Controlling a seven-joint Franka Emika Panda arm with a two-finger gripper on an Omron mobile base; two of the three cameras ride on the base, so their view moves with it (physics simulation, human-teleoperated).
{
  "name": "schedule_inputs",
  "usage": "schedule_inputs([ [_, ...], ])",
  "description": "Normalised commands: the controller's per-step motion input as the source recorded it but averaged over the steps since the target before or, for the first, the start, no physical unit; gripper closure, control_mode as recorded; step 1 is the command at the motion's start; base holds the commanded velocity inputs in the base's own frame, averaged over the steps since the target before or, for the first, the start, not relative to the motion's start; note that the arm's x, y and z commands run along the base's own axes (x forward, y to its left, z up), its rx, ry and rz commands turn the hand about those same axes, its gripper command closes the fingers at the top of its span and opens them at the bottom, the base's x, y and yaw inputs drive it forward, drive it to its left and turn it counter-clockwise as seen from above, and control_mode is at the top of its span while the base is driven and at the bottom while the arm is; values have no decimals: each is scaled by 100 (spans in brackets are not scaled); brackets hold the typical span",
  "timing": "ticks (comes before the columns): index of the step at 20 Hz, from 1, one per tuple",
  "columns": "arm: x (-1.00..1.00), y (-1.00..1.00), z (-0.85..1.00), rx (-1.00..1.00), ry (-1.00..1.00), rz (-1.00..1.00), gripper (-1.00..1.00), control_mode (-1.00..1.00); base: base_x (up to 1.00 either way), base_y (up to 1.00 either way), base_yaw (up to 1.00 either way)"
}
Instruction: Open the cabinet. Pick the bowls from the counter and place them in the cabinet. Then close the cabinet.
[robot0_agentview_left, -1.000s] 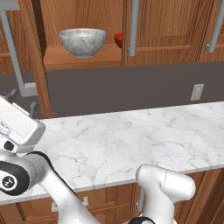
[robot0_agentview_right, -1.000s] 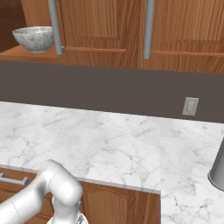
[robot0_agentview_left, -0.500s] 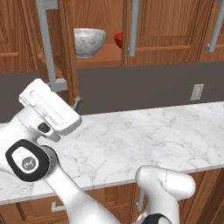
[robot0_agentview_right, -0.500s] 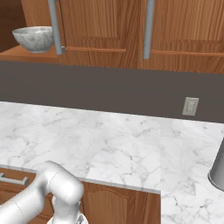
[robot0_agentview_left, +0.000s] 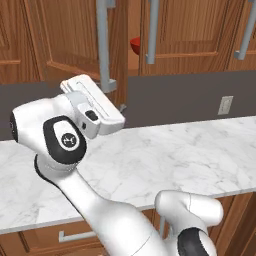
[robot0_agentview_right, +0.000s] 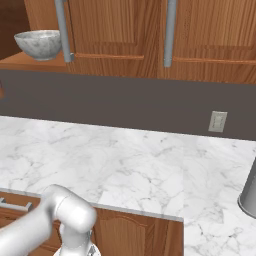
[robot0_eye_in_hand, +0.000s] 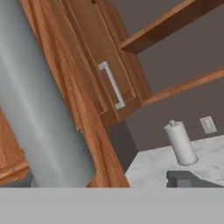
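Item: cabinet door handle (robot0_eye_in_hand: 43, 109), grey bar, long axis upright, lying at 10 o'clock of the hand (robot0_eye_in_hand: 109, 179) (hand view); hand released, grasping nothing; door (robot0_agentview_left: 120, 50) part-closed.

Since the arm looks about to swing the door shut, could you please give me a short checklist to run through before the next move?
1. Marble bowl on the cabinet shelf: ok.
2. Red bowl inside the cabinet: ok, only its edge shows behind the door.
3. Counter free of bowls: ok as far as the views reach.
4. Gripper open, holding nothing: ok.
5. Fingers set around the door handle: cannot tell; the bar is very close beside them.
6. Left door closed: not ok, it stands partly open.
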Motion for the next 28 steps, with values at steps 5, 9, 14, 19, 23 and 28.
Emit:
schedule_inputs([
  [5,76,-100,0,34,9,17,-100,-100,0,0,0],
  [9,94,-100,0,29,3,22,-100,-100,0,0,0],
  [14,100,-89,0,16,-5,35,-100,-100,0,0,0],
  [19,100,-73,0,9,-12,37,-100,-100,0,0,0],
  [23,100,-58,0,6,-21,34,-100,-100,0,0,0],
  [28,100,-48,0,3,-14,21,-100,-100,0,0,0],
])
